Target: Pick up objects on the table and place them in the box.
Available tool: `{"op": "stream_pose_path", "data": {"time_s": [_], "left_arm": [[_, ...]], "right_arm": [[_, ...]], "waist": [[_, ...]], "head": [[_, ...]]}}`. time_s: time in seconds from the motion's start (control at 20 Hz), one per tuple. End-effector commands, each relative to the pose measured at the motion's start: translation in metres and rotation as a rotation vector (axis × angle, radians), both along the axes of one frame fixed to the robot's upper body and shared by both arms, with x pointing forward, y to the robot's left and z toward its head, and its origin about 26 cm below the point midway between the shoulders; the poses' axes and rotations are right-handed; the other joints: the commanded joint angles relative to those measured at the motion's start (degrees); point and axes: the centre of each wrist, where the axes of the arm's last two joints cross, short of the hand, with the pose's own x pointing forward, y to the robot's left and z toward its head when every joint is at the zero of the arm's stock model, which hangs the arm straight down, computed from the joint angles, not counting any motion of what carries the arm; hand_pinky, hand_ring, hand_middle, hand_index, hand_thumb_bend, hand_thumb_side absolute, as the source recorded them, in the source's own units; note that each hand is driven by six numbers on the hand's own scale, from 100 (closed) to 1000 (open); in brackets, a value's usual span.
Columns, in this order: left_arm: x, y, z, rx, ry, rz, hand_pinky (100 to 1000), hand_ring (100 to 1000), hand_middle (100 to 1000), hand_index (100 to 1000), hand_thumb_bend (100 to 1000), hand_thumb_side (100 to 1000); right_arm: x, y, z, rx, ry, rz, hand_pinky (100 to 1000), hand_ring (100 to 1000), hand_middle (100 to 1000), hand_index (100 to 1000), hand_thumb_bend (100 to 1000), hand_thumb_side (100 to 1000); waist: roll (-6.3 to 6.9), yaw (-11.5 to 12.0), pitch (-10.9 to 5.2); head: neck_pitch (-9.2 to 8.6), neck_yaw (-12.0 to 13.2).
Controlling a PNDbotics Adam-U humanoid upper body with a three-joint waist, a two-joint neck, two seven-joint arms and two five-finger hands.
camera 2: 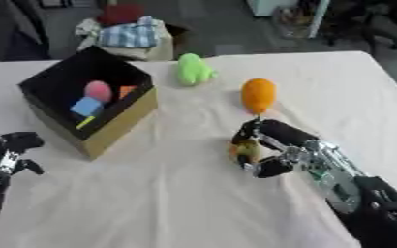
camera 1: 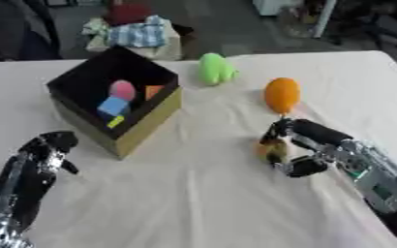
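Left eye view and right eye view are filled by a tabletop covered with a creased white cloth. At left of centre an open square box is set, black inside with tan cardboard outer walls. Four things are seen within it: a pink rounded object, a blue cube, an orange block and a small yellow piece by the near wall.

Just beyond the far right corner of the box a bright green soft-looking figure is placed on the cloth. To its right, well apart from the box, an orange oval object stands upright.

The right hand, black with silver joints, is brought in from the lower right and is found just in front of the orange oval object. Its fingers and thumb are curled round a small yellowish-brown object, which is held close above or on the cloth; whether it touches the cloth cannot be told.

The left hand is shown at the lower left, near the front corner of the box but apart from it. Its fingers are bent over at the top and nothing is held in it.

Beyond the far edge of the tabletop a pile of cloth on a pale support is seen.
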Motion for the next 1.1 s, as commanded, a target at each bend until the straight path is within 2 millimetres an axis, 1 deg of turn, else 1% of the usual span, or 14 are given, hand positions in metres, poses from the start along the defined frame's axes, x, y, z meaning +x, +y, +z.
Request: {"op": "stream_pose_path", "data": {"time_s": [0.05,0.2,0.3,0.4,0.55,0.85,0.95,1.1], "left_arm": [[0.0,0.003,0.005,0.015,-0.016,0.005,430,752,619,701,376,622],[0.0,0.003,0.005,0.015,-0.016,0.005,430,752,619,701,375,622],[0.0,0.003,0.005,0.014,-0.015,0.005,430,752,619,701,375,622],[0.0,0.003,0.004,0.014,-0.014,0.005,430,752,620,701,374,623],[0.0,0.003,0.004,0.014,-0.014,0.003,431,752,620,701,374,623],[0.0,0.002,0.005,0.015,-0.015,-0.002,431,752,620,700,373,622],[0.0,0.001,0.005,0.015,-0.017,-0.009,431,752,620,699,372,622],[0.001,-0.001,0.006,0.015,-0.019,-0.023,431,753,620,699,372,621]], "right_arm": [[0.004,-0.008,0.011,-0.026,-0.046,-0.03,737,691,538,635,100,100],[0.006,-0.009,0.015,-0.021,-0.081,-0.042,716,637,434,523,100,100],[0.008,-0.008,0.02,-0.004,-0.115,-0.044,704,612,384,473,100,100],[0.01,-0.005,0.029,0.019,-0.156,-0.039,697,596,350,440,100,100],[0.013,0.004,0.049,0.048,-0.214,-0.013,692,586,331,421,100,100],[0.023,0.033,0.104,0.08,-0.336,0.07,690,586,333,423,100,100],[0.03,0.045,0.121,0.097,-0.368,0.085,690,585,334,425,100,100],[0.049,0.064,0.135,0.179,-0.348,0.083,695,583,336,432,100,100]], "waist": [[0.54,-0.15,-0.68],[0.51,-0.13,-0.72],[0.48,-0.14,-0.76],[0.42,-0.13,-0.82],[0.36,-0.08,-0.94],[0.22,0.32,-1.07],[0.2,0.76,-1.07],[0.4,1.92,-1.05]], "head": [[-0.31,-0.21],[-0.3,-0.23],[-0.27,-0.22],[-0.21,-0.24],[-0.15,-0.31],[-0.23,-0.53],[-0.32,-0.73],[-0.61,-1.23]]}}
